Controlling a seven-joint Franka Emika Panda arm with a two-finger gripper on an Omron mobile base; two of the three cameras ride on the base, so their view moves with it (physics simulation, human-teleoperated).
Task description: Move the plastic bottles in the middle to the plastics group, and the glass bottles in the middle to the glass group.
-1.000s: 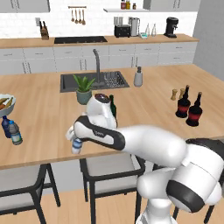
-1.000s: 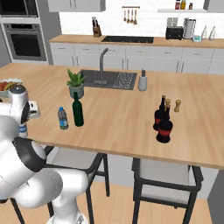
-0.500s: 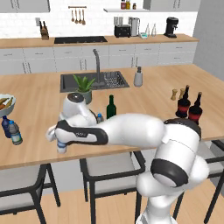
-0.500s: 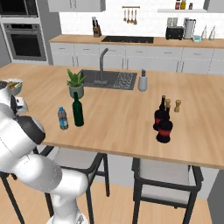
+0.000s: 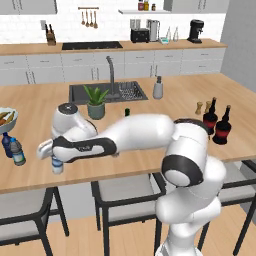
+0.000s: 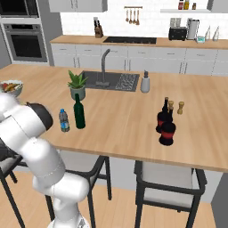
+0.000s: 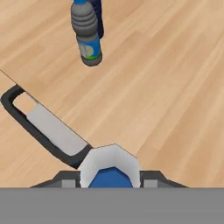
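My gripper [image 5: 55, 158] is shut on a small clear water bottle [image 5: 57, 165], held upright low over the counter's front left part. In the hand view this plastic bottle [image 7: 109, 164] shows from above, pale around a blue middle, between the finger tips of the gripper [image 7: 109, 178]. The plastics group stands just to the left: a dark blue bottle [image 5: 6, 143] and a clear bottle [image 5: 17, 152], also ahead in the hand view [image 7: 87, 36]. Another plastic bottle [image 6: 64, 120] stands beside the green glass bottle [image 6: 79, 112] mid-counter. The glass group [image 6: 166, 123] stands at the right.
A bowl of food [image 5: 5, 118] sits behind the plastics group. A potted plant [image 5: 95, 102], the sink [image 5: 107, 93] and a soap dispenser [image 5: 158, 88] lie further back. A wooden pepper shaker [image 5: 199, 107] stands by the glass group. Stools [image 7: 46, 127] line the counter's front edge.
The arm has swung left along the counter's front with the water bottle in its grip, from near the wine bottle to beside the plastics group.
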